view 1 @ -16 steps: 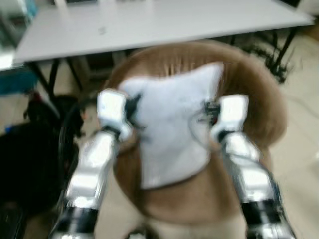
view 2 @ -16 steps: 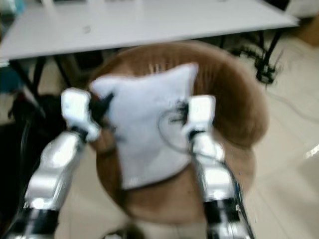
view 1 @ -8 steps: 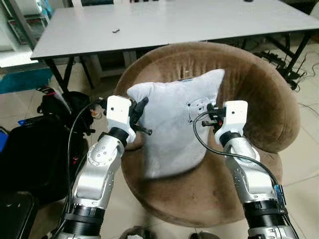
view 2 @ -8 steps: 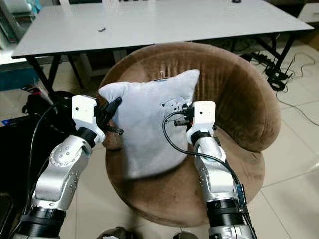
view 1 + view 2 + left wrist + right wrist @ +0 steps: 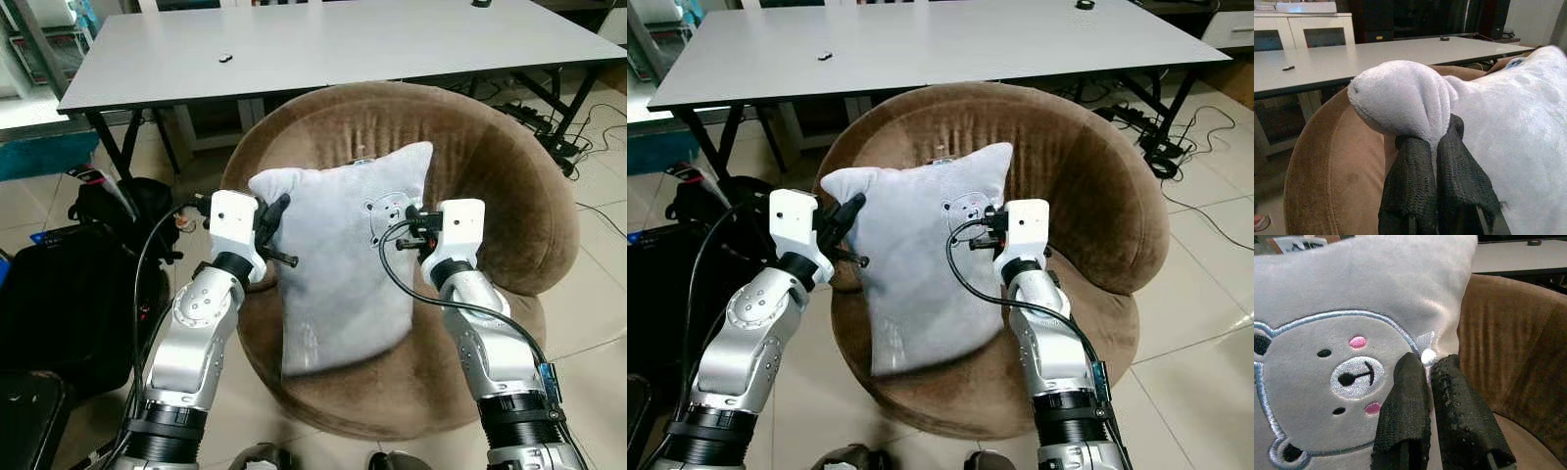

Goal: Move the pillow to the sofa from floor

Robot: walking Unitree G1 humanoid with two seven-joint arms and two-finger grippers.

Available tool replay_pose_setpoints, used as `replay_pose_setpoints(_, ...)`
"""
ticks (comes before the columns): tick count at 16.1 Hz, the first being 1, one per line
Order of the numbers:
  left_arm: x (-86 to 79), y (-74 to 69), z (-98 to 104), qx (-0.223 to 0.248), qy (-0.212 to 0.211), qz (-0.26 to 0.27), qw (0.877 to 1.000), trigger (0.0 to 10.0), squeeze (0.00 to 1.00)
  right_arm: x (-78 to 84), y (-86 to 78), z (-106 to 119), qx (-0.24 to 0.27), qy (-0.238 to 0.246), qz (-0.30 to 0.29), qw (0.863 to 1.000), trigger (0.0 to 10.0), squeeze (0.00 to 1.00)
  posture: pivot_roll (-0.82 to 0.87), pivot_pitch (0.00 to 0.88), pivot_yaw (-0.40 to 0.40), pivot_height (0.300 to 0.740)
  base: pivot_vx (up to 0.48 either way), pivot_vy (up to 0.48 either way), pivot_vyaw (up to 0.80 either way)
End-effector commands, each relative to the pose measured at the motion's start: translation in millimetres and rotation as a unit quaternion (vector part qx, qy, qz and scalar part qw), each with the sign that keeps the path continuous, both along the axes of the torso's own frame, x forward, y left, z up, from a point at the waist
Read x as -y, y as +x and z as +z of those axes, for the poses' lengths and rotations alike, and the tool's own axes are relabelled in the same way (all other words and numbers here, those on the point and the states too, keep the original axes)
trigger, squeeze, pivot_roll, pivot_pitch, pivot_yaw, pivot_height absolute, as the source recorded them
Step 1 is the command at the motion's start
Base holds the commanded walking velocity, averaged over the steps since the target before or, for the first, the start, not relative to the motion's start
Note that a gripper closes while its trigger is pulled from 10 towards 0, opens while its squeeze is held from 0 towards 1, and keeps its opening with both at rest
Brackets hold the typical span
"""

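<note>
Behind everything runs a long grey table (image 5: 323, 44) on black legs, and in front of it sits the round brown plush sofa chair (image 5: 490, 157) that the robot is facing. A pale grey-white plush pillow with a stitched bear face (image 5: 338, 264) hangs upright over the seat, clear of the floor, held by both arms. The left gripper (image 5: 1426, 147) has its two black fingers closed tight on the pillow's upper corner, and the right gripper (image 5: 1422, 374) is pinched on a fold of fabric beside the bear's cheek.

By my reckoning the carrying is done and the placing is what's in hand: the pillow's lower edge looks to be at or just above the seat cushion. The next move should be to lower it a little further, then let both sets of fingers part and draw back.

No brand, label or lettering can be read anywhere; the embroidered bear is the only marking.
</note>
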State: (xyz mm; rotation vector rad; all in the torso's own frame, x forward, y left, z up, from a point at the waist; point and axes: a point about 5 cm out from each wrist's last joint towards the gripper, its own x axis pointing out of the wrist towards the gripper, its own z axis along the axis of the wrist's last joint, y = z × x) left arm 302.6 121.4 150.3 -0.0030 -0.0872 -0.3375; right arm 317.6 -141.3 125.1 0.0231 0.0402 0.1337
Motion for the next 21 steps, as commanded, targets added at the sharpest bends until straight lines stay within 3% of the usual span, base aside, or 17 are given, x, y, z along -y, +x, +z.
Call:
replay_pose_setpoints(1,-2.6,2.4,9.2,0.013,-0.007,0.011,1.000,10.0,0.00,2.6,4.6,15.5,0.023,0.003,-0.002,1.000,10.0,0.00,0.03,0.139,0.022,0.740,0.000,0.000,0.00)
replay_pose_setpoints(7,-6.9,11.8,15.4,0.039,0.011,0.021,0.999,10.0,0.00,-2.2,9.5,24.7,0.036,0.008,0.001,0.999,10.0,0.00,0.02,0.202,0.027,0.740,0.000,0.000,0.00)
replay_pose_setpoints(13,3.1,27.4,36.5,0.080,0.035,-0.031,0.996,10.0,0.00,5.4,-0.1,31.9,0.040,0.017,-0.028,0.999,10.0,0.00,-0.01,0.349,0.078,0.716,0.000,0.000,0.00)
replay_pose_setpoints(17,3.4,33.2,39.8,0.088,0.042,-0.035,0.995,10.0,0.00,9.3,-2.1,38.0,0.046,0.011,-0.033,0.998,10.0,0.00,-0.02,0.374,0.081,0.689,0.000,0.000,0.00)
replay_pose_setpoints(21,5.7,38.1,45.8,0.105,0.041,-0.040,0.993,10.0,0.00,12.1,-2.6,47.9,0.050,0.005,-0.033,0.998,10.0,0.00,-0.04,0.396,0.067,0.689,0.000,0.000,0.00)
